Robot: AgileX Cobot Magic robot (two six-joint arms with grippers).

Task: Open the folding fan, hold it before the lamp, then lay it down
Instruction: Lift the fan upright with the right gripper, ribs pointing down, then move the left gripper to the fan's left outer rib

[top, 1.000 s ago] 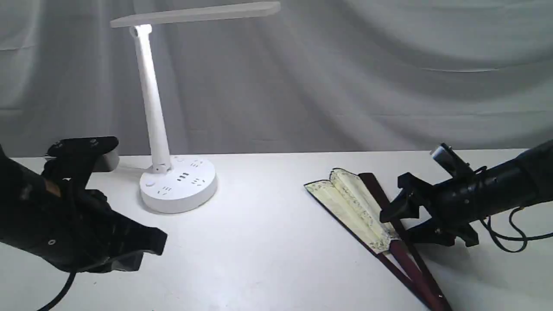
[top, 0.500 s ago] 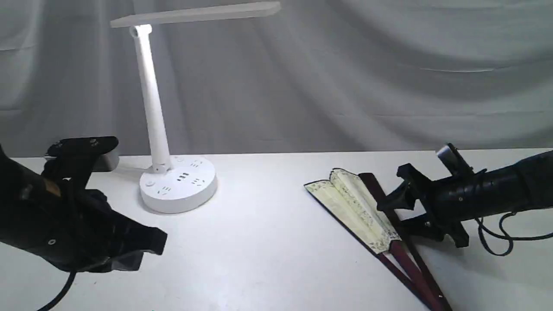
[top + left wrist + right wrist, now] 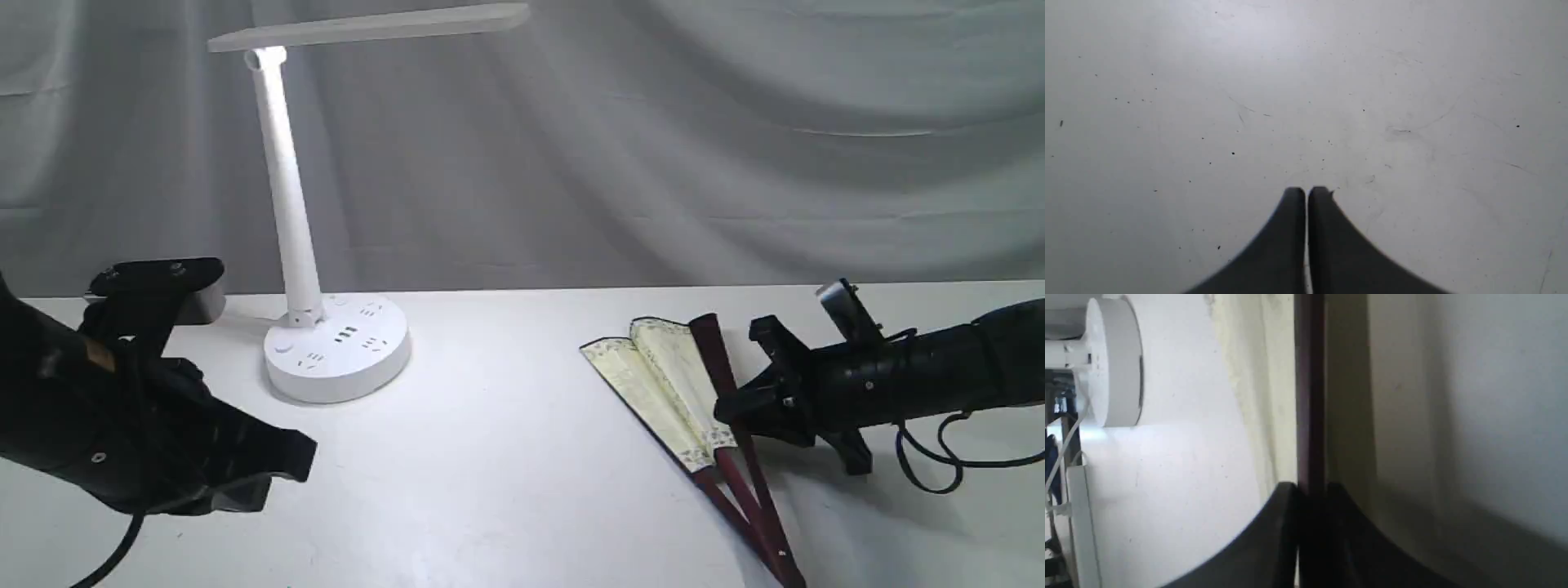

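Note:
The folding fan lies partly spread at the table's right, cream leaf to the left, maroon guards running toward the near edge. My right gripper is shut on its upper maroon guard, with the cream leaf just beside the fingers. The white lamp stands at the back left, its flat head high above, and its round base shows in the right wrist view. Well above the table at the front left, my left gripper is shut on nothing over bare table.
A grey curtain hangs behind the white table. A black cable loops under the right arm. A white block with a cord sits beyond the lamp's base in the right wrist view.
My right gripper has closed onto the fan's upper guard. The fan has swung, its pivot end sliding left and its guards standing steeper. The left arm has not moved.

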